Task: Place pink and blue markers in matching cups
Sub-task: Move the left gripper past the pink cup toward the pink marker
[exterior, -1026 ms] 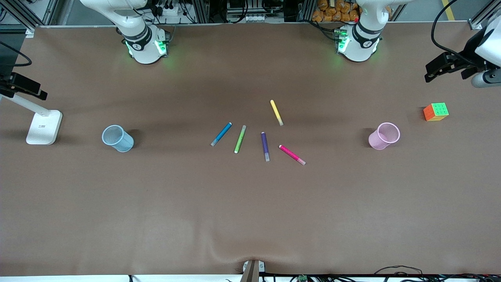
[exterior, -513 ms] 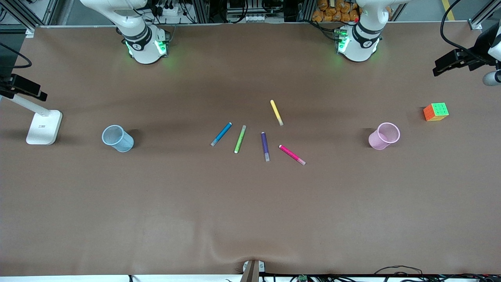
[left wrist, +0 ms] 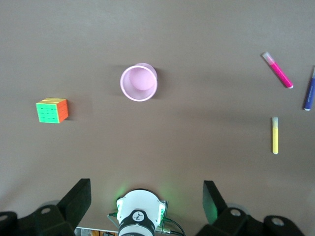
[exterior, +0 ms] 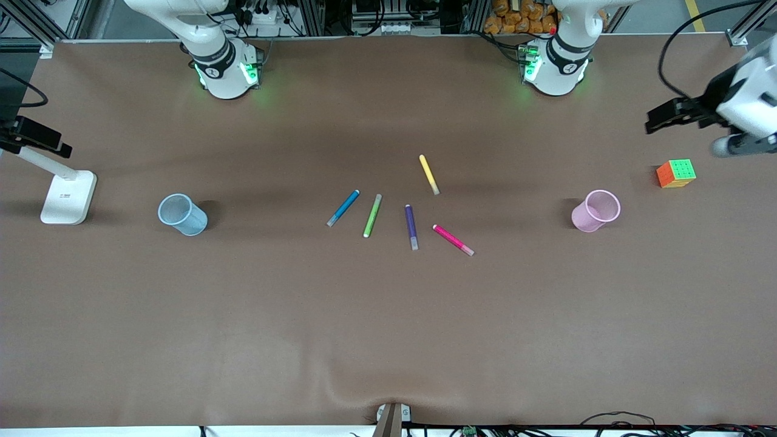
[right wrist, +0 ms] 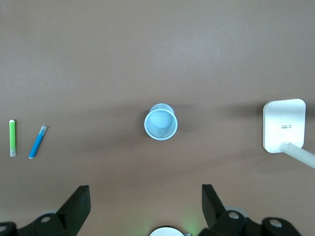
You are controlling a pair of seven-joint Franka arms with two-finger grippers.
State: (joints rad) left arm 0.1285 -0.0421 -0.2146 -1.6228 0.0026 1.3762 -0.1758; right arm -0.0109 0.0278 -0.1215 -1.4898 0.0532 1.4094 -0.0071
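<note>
The pink marker [exterior: 453,240] and the blue marker [exterior: 343,208] lie flat mid-table among other markers. The pale pink cup [exterior: 584,220] stands upright toward the left arm's end, and the pale blue cup [exterior: 192,223] toward the right arm's end. Both cups are empty. My left gripper [exterior: 668,115] hangs high over the left arm's end, open, with the pink cup [left wrist: 139,82] and pink marker [left wrist: 278,70] below. My right gripper [exterior: 42,138] hangs open and empty high over the right arm's end. Its wrist view shows the blue cup [right wrist: 160,122] and blue marker [right wrist: 38,141] below.
A lime-green marker [exterior: 372,215], a dark purple marker [exterior: 411,226] and a yellow marker [exterior: 428,174] lie between and beside the two task markers. A colour cube [exterior: 675,173] sits near the pink cup. A white lamp base [exterior: 68,197] stands beside the blue cup.
The left gripper swung out toward the table's end, then came back in over the area by the cube. The right gripper barely shifted. Markers and cups have not moved.
</note>
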